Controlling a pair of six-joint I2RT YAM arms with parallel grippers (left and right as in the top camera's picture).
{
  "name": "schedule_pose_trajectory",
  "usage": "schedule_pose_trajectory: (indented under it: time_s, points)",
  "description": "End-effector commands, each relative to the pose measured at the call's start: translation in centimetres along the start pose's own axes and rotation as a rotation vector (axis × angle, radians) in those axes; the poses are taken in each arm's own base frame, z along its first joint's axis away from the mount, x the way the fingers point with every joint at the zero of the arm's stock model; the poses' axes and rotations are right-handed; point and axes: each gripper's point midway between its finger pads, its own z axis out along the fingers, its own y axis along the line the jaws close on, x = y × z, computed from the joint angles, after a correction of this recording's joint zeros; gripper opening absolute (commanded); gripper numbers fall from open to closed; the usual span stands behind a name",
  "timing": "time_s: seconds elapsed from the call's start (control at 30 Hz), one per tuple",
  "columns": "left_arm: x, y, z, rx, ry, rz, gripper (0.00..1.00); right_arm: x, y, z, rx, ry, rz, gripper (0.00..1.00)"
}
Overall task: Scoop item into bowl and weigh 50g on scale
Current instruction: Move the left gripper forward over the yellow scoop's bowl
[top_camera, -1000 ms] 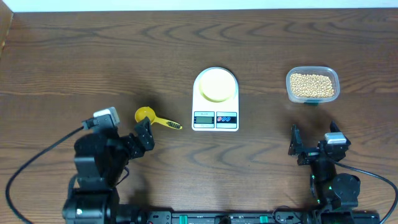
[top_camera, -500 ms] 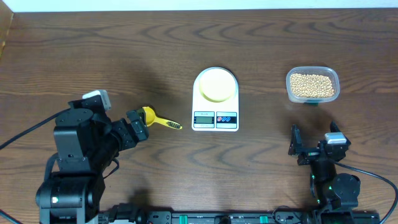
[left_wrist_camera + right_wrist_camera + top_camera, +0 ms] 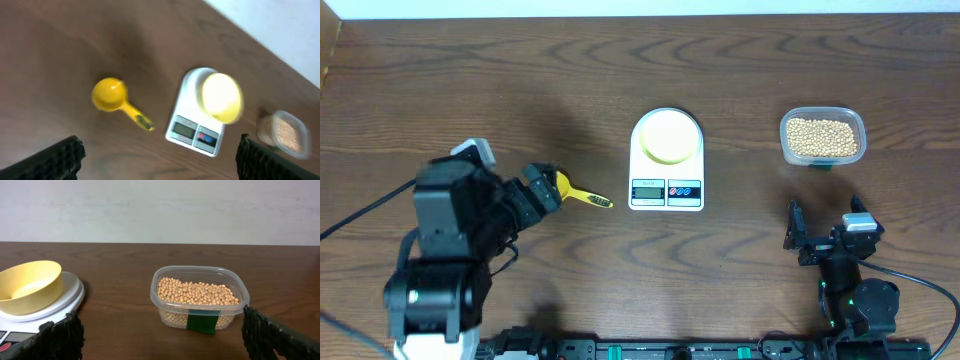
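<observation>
Ahead of right hand, beans.

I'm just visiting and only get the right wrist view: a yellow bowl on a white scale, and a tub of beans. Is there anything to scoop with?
Observer: Yes, a yellow scoop lies on the far side of the scale from the tub.
Operator: Is something holding it?
Observer: No. The left tool hangs open by its round end, not gripping it.
Operator: Anything in it?
Observer: The left wrist view is blurry, but it looks empty.
</observation>
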Motion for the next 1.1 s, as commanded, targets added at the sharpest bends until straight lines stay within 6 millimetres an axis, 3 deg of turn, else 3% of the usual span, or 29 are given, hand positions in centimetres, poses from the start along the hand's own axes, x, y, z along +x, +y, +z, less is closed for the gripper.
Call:
schedule_pose_trajectory:
  time_s: [0.0,0.2,0.27,0.53,0.73,1.07]
  points:
    - [-0.4,3.6,1.9,-0.22,0.012,-0.163,0.93,0.1,0.1,0.0,-0.002,0.001,0.006,0.99]
    - [0.6,5.8,6.0,-0.364,0.122,-0.251,0.84,0.1,0.1,0.0,-0.002,0.001,0.006,0.99]
    - [1.4,6.5,7.5,-0.407,0.177,-0.264,0.75,0.1,0.1,0.0,-0.002,0.001,0.006,0.99]
    - [3.7,8.9,13.5,-0.535,0.325,-0.308,0.72,0.1,0.1,0.0,-0.002,0.001,0.006,0.99]
    - [4.7,10.2,17.5,-0.574,0.367,-0.324,0.62,0.1,0.1,0.0,-0.002,0.002,0.006,0.99]
    - [7.9,12.7,21.2,-0.655,0.45,-0.356,0.5,0.1,0.1,0.0,-0.002,0.001,0.006,0.99]
